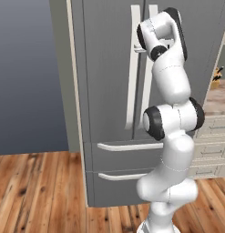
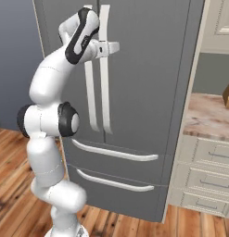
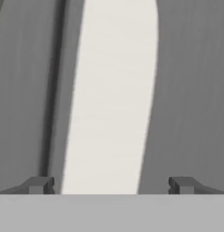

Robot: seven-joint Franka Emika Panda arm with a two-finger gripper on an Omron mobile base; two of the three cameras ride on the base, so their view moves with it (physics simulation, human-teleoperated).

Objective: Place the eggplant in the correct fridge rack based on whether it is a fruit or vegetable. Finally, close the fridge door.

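hand (image 3: 109,185): jaws spread wide, holding nothing; one pale door handle (image 3: 111,95) stands between the two dark fingertips (image 3: 40,185), close ahead, and whether a tip touches it cannot be told
hand, from the base: seen in the right base view (image 2: 113,47), held up at the upper part of the two vertical handles, below their upper ends
fridge (image 1: 109,91): tall, flat matte grey fronts, both upper doors shut, a thin dark seam between them
eggplant: cannot be located; the fridge doors are shut, so the inside is hidden
fridge rack: hidden behind the shut doors as well
vertical handles (image 1: 132,82): two long off-white bars side by side, smooth, gently curved, rounded at the ends
drawers (image 2: 116,171): two grey drawer fronts below the doors, each with a long pale horizontal bar handle (image 2: 113,152), slightly bowed
floor (image 1: 36,191): warm brown wooden planks with visible grain and knots
desk (image 2: 211,115): pale mottled stone top to the right of the fridge, cream panelled cabinet drawers (image 2: 206,178) beneath with slim metal pulls
on the desk: a small tan box-like thing (image 2: 228,95) at the edge, too cropped to identify
wall (image 1: 27,73): plain dull blue-grey, left of the fridge
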